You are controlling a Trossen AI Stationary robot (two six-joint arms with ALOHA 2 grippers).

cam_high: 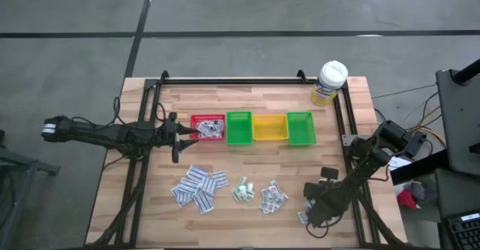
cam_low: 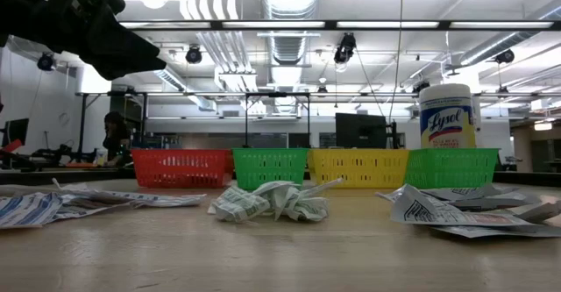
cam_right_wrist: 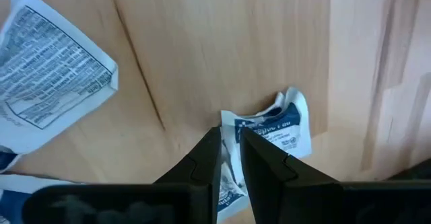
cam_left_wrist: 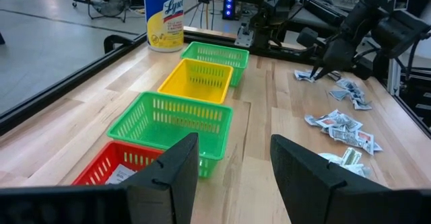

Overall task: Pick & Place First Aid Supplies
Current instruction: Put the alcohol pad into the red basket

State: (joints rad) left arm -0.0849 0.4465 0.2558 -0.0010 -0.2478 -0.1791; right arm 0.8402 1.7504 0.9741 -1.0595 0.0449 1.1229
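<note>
The white-capped bottle (cam_low: 447, 115) bears a label reading "Lysol".

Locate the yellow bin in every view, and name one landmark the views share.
High view: yellow bin, third in the row, between two green bins.
Low view: right of centre, behind the packets.
Left wrist view: middle of the row.
Right wrist view: not in it.
Shared landmark: Lysol bottle.

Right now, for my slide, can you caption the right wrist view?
Right tool closing its fingers on a white blue-printed packet on the wooden table, a grey-printed packet nearby.
</note>
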